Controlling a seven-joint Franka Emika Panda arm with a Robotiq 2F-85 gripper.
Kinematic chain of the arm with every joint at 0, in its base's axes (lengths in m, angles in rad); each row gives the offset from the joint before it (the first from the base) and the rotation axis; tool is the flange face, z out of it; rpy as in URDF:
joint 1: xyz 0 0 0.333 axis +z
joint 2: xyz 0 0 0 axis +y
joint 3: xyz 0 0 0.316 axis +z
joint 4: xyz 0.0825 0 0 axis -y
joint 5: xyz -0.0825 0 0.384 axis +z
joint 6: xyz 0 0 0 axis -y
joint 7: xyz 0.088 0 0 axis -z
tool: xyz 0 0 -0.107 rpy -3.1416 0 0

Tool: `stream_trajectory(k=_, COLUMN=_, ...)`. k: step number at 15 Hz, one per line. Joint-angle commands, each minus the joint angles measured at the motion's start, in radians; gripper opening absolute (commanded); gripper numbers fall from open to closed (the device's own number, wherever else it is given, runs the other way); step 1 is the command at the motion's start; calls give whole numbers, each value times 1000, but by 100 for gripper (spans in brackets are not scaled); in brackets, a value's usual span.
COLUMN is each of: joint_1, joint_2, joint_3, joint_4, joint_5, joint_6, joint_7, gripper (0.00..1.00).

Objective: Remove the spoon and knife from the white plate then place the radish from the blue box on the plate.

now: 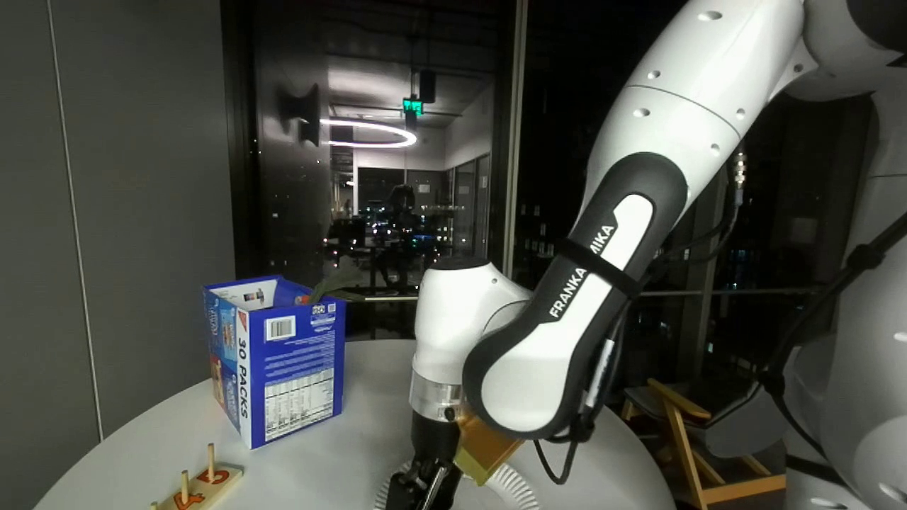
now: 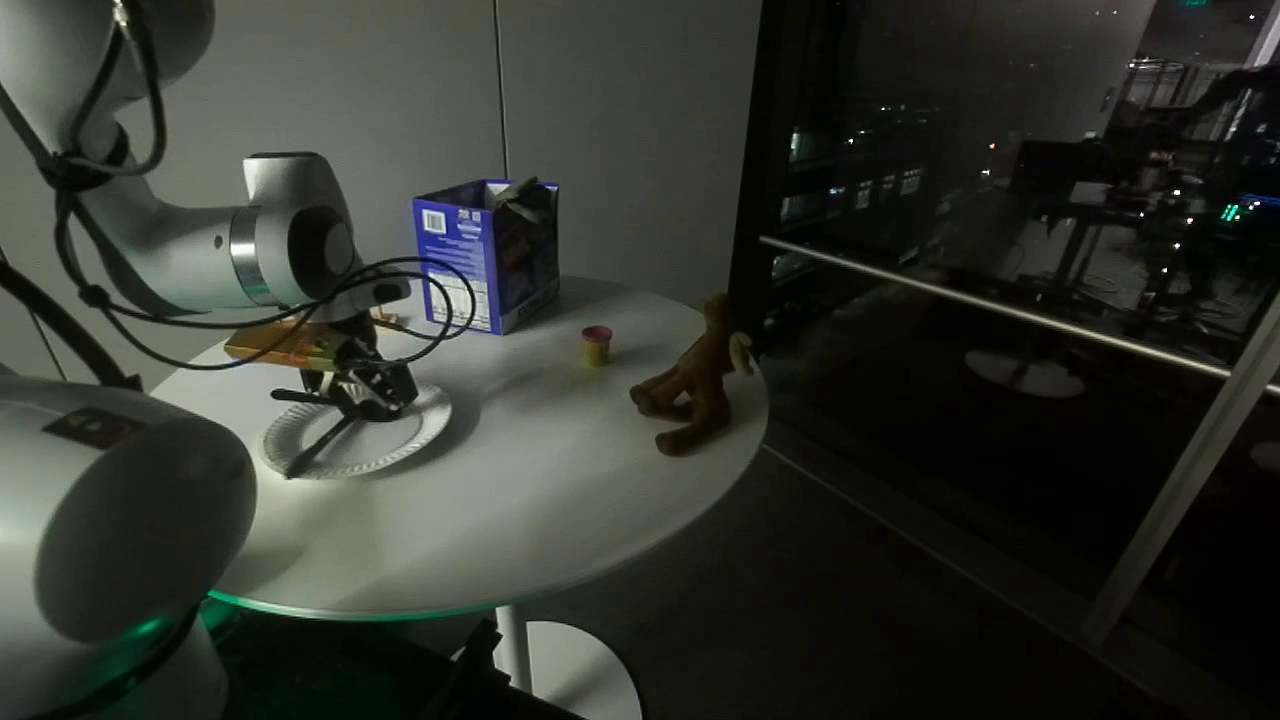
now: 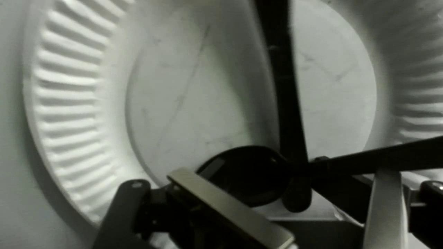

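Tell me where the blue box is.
In an exterior view, the blue box stands at left on the white table, behind the small wooden peg board and left of the robot arm.

I stand in what looks like an office, after dark: one round white counter [image 2: 540, 480], pedestal base [image 2: 590, 665]; one wooden-framed chair [image 1: 678, 399]; grey wall panels [image 2: 620, 130]; tall dark window glass [image 2: 940, 140], scattered lights [image 2: 910, 181] in it; likewise one ring lamp [image 1: 372, 144], one green lit sign [image 1: 412, 106].
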Motion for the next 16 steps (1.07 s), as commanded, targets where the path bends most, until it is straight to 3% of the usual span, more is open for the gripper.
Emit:
stream_trajectory(k=1, joint_1=-16, joint_2=-3, joint_3=48, joint_4=-44, joint_5=-180, joint_6=52, joint_7=240, gripper=36)
stream_trajectory(k=5, joint_1=-23, joint_2=-25, joint_3=92, joint_4=-39, joint_5=-470, joint_6=10, joint_7=539, gripper=11)
stream_trajectory(k=8, joint_1=-11, joint_2=-37, joint_3=129, joint_4=-21, joint_5=-657, joint_6=-88, joint_7=737, gripper=7)
stream_trajectory(k=9, joint_1=-6, joint_2=-61, joint_3=145, joint_4=-36, joint_5=-694, joint_6=-132, joint_7=788, gripper=10)
stream_trajectory(k=13, joint_1=16, joint_2=-43, joint_3=190, joint_4=-17, joint_5=-735, joint_6=-244, joint_7=883, gripper=12)
stream_trajectory(k=16, joint_1=49, joint_2=-53, joint_3=160, joint_4=-22, joint_5=-712, joint_6=-209, joint_7=825, gripper=12)
